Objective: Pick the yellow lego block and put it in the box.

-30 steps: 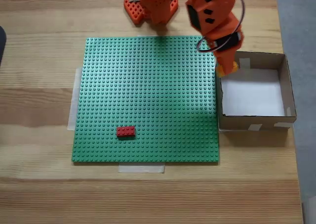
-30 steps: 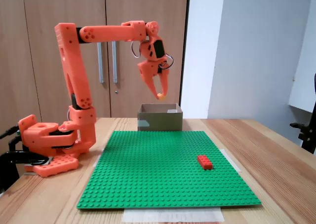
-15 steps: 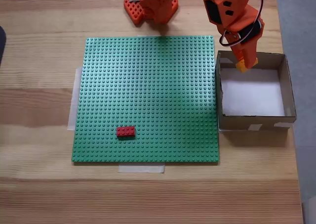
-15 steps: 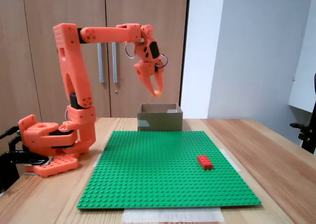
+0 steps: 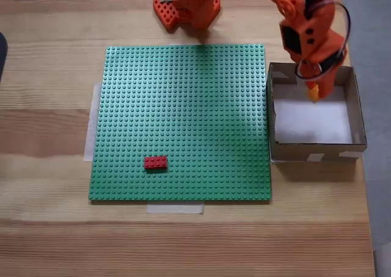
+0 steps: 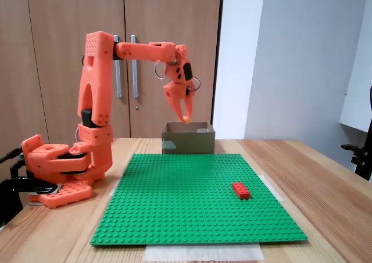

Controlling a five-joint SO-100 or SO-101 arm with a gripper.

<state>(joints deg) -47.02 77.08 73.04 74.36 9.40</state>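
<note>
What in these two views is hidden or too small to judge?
- Small yellow lego block: mostly covered by the orange gripper; studs unreadable in both fixed views.
- Brown cardboard box: interior hidden by its wall in the side view only.
- Small red brick: stud count too small.

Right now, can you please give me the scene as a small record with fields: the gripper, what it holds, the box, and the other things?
gripper: shut on the yellow lego block, above the box
yellow lego block: in the air over the box's white bottom, not yet released
box: beside the right edge of the green baseplate in the top-down fixed view
red brick: on the green baseplate, untouched
</note>
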